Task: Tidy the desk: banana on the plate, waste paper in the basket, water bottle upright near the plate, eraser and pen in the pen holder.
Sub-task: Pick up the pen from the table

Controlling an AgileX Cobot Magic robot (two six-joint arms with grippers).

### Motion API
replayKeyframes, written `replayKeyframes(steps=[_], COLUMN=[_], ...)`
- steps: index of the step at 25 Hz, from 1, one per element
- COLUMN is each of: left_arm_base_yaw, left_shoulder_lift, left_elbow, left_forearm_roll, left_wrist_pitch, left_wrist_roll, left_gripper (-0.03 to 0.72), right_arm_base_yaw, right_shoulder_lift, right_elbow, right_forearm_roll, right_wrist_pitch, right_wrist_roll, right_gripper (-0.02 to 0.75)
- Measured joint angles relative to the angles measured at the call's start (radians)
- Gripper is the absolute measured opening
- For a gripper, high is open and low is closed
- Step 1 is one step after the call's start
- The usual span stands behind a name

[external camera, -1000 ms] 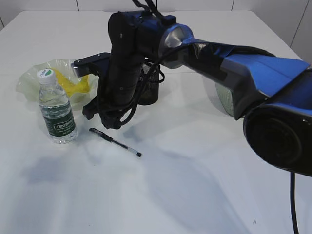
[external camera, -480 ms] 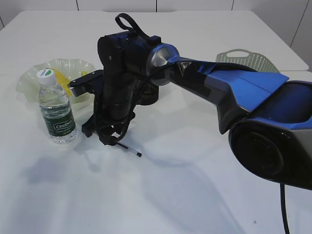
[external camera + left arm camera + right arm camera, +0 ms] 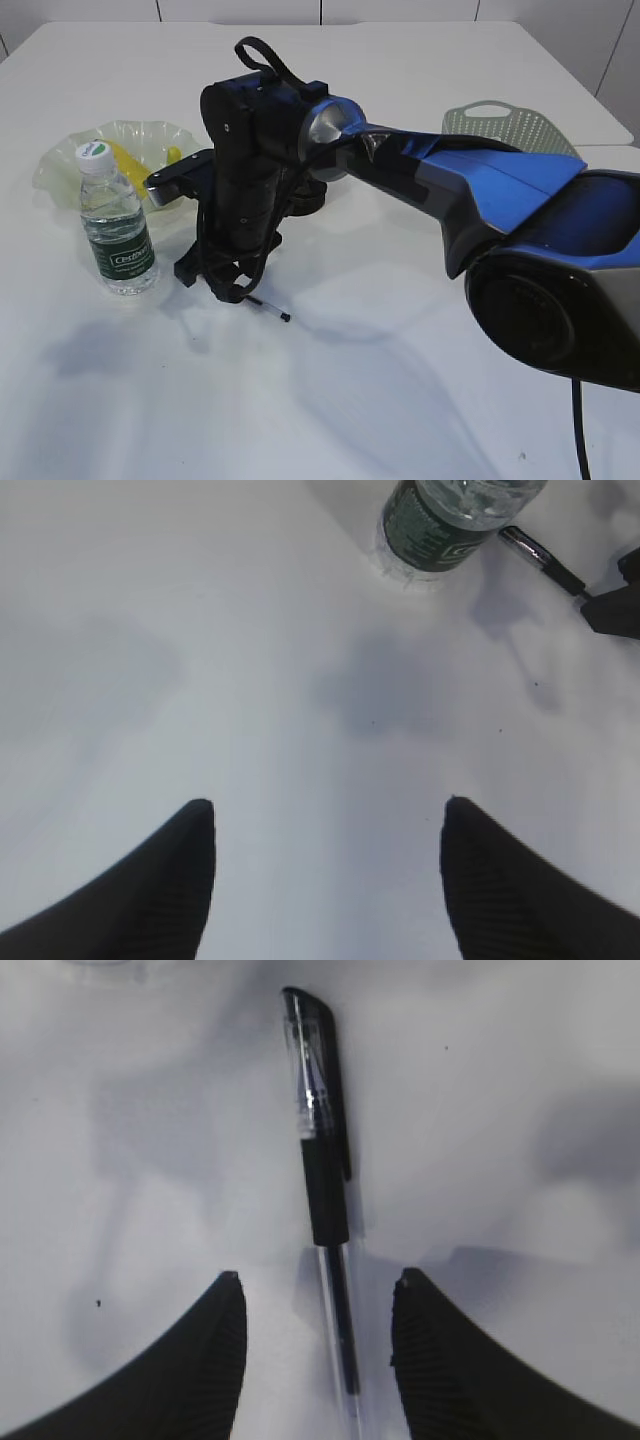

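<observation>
Two fingers of the right end effector (image 3: 312, 1305) stand spread on either side of the pen (image 3: 325, 1185), which lies flat on the table (image 3: 400, 380); they seem not to touch it. The left end effector (image 3: 328, 825) is spread over bare table, near the upright water bottle (image 3: 115, 225) beside the plate (image 3: 60, 160) holding the banana (image 3: 135, 165).

Black capped pen (image 3: 325, 1190) flat on white table, beside upright bottle (image 3: 113, 222).
</observation>
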Motion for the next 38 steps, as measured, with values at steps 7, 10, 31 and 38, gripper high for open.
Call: replayKeyframes(steps=[7,10,31,38], left_arm_base_yaw=[0.000,0.000,0.000,0.000], left_shoulder_lift=[0.000,0.000,0.000,0.000], left_elbow=[0.000,0.000,0.000,0.000], left_forearm_roll=[0.002,0.002,0.002,0.002], left_wrist_pitch=[0.000,0.000,-0.014,-0.022], left_wrist_roll=[0.000,0.000,0.000,0.000], left_gripper=[0.496,0.496,0.496,0.496], right_arm_base_yaw=[0.000,0.000,0.000,0.000], right_shoulder_lift=[0.000,0.002,0.041,0.043], right_elbow=[0.000,0.000,-0.004,-0.009], right_forearm_roll=[0.000,0.000,0.012,0.013], right_wrist_pitch=[0.000,0.000,-0.005,-0.006], right_wrist_roll=[-0.002,-0.002,-0.004,-0.004], right_gripper=[0.363,0.363,0.353,0.211])
